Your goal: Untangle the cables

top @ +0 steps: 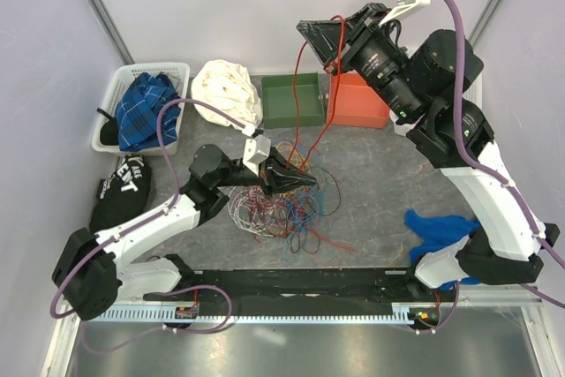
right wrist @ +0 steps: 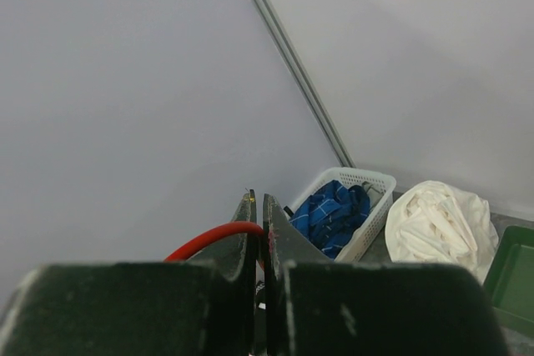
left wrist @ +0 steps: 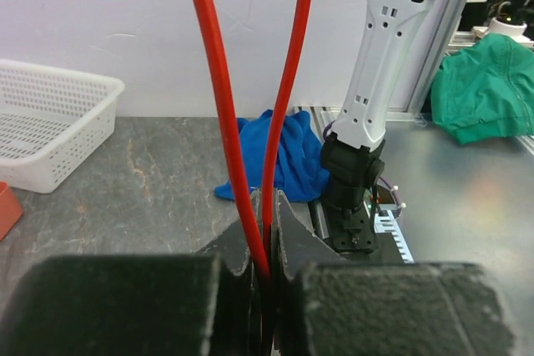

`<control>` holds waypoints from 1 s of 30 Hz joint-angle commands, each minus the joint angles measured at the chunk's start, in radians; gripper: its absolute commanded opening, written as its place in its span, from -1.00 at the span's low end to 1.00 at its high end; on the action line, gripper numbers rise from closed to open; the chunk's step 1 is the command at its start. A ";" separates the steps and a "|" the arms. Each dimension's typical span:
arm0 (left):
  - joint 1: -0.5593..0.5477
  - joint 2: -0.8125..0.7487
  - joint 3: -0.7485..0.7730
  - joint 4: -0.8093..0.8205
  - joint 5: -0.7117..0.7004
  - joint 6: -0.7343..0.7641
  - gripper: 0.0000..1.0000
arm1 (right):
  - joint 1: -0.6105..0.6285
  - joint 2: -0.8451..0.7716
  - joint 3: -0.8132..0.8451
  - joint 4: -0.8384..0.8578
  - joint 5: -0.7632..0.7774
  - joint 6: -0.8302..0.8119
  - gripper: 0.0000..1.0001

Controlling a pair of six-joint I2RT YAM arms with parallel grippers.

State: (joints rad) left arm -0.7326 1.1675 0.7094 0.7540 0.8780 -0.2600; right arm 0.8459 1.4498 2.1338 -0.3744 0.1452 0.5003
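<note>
Red cable (left wrist: 213,64), pinched — left end effector (left wrist: 267,206)

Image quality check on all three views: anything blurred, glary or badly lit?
Top external: evenly lit and sharp, only soft shadows under the arms on the table. Left wrist: left fingers out of focus up close, red cable and background crisp, mild sheen on the metal surface. Right wrist: right fingers blurred too, white basket and white cloth readable, no glare.
</note>
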 commanded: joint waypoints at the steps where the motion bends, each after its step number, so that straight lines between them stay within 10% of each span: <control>1: -0.004 -0.058 0.005 -0.082 -0.062 0.059 -0.97 | -0.004 -0.052 -0.009 0.038 0.028 -0.019 -1.00; 13: 0.033 0.049 0.724 -0.870 -0.615 0.091 -0.97 | -0.004 -0.360 -0.544 0.130 0.116 -0.049 -0.64; 25: 0.042 0.371 1.560 -1.136 -0.752 0.062 -0.97 | -0.004 -0.531 -0.960 0.169 0.113 -0.037 0.56; 30: 0.042 0.376 1.596 -1.064 -0.778 0.024 -0.96 | -0.004 -0.546 -1.095 0.284 0.050 -0.029 0.86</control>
State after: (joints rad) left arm -0.6922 1.5349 2.2623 -0.3061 0.1471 -0.1917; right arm 0.8440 0.9268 1.1122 -0.2184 0.2466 0.4694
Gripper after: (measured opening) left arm 0.053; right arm 0.893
